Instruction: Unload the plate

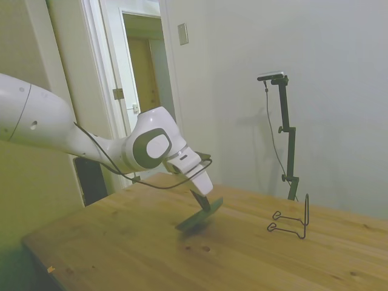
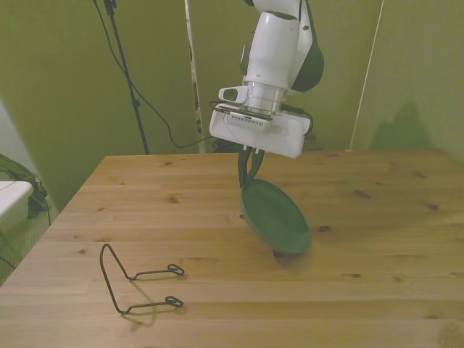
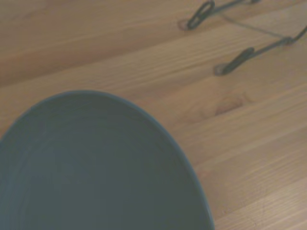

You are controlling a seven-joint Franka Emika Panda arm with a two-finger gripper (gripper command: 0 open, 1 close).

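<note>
The claw [image 2: 250, 165] is closed on the upper rim of the plate [image 2: 274, 216], its two dark fingers pinching the edge. The plate hangs steeply tilted — its inner face turned toward the front view's right and somewhat upward, its lower rim touching or just above the worktop [image 2: 377, 217], near the middle of the wooden surface; which of the two cannot be told. In the side view the plate [image 1: 200, 216] shows as a slanted dark green sliver under the white wrist, with a faint shadow on the wood below it.

The thin black wire rack [image 2: 138, 283] stands well apart from the plate, near the worktop's near edge toward the front view's left corner, its upright loop raised and its two feet flat on the wood. The wrist view shows the plate's smooth green inside [image 3: 91, 167] close up, with the rack's two looped feet [image 3: 235, 62] on the wood beyond it.
</note>
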